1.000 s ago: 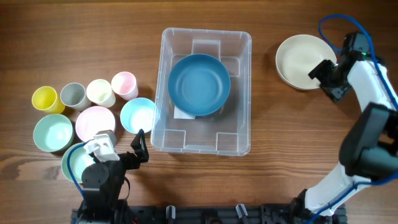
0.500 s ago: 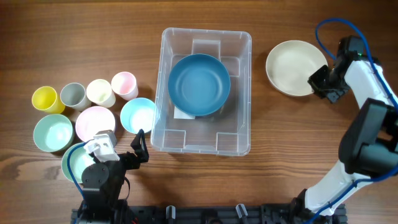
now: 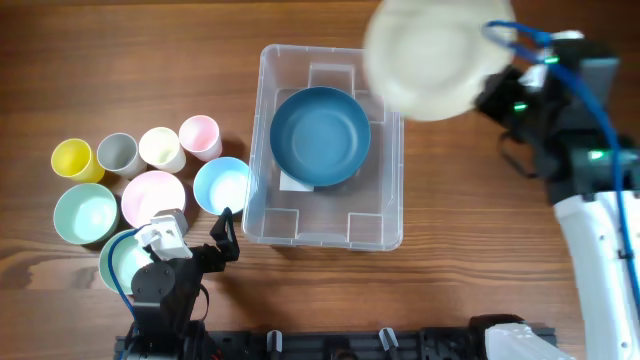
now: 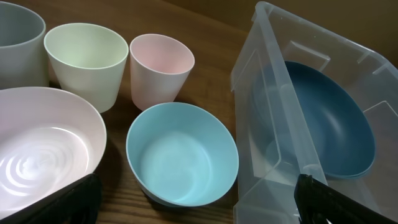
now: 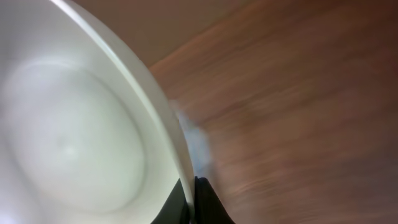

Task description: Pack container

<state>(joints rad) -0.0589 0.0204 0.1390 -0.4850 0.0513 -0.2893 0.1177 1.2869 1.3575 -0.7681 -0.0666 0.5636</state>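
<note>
Overhead view: the right end effector [image 5: 191, 198] pinches the cream bowl [image 3: 435, 60] by its rim, aloft above the far right corner of the container [image 3: 330, 230]. The container sits mid-table [image 3: 150, 60] and holds a dark blue bowl [image 3: 320, 135]. The left end effector [image 4: 198, 186] rests with its fingers spread. The likely next move is to centre the cream bowl, lower it into the blue one, and release.

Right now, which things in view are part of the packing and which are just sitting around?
In play: container; dark blue bowl inside it; cream bowl held at its rim by the right gripper.
Lying about, left of it: yellow cup, grey cup, cream cup, pink cup, mint bowl, pink bowl, light blue bowl.
</note>
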